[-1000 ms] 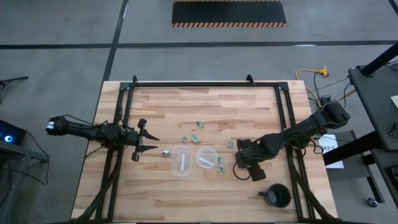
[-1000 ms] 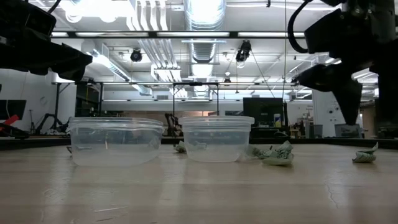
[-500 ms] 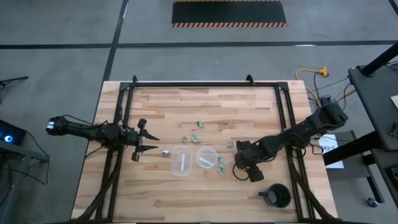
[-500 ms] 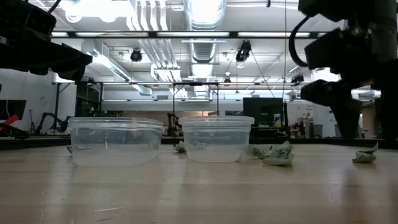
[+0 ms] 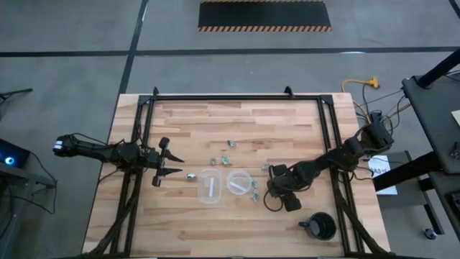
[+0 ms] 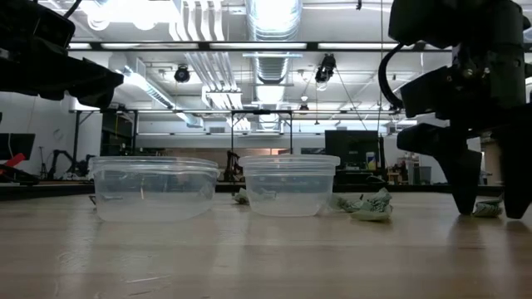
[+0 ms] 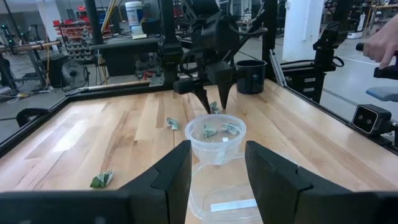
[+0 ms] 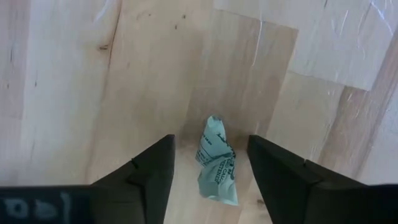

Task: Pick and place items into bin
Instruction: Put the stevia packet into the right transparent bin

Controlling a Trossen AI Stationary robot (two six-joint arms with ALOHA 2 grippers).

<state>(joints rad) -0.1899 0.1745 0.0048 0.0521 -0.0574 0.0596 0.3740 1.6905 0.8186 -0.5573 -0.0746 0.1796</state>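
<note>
Pale butcher-block table (image 5: 287, 122), black frame, grey concrete floor (image 5: 72, 43)

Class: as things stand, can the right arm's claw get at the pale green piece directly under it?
Probably yes. The right claw is open and straddles the pale green piece, with only bare table around it.

Pale green crumpled item (image 8: 217, 163) on light wood-grain table (image 8: 81, 81), black pincer (image 8: 208, 167).
</note>
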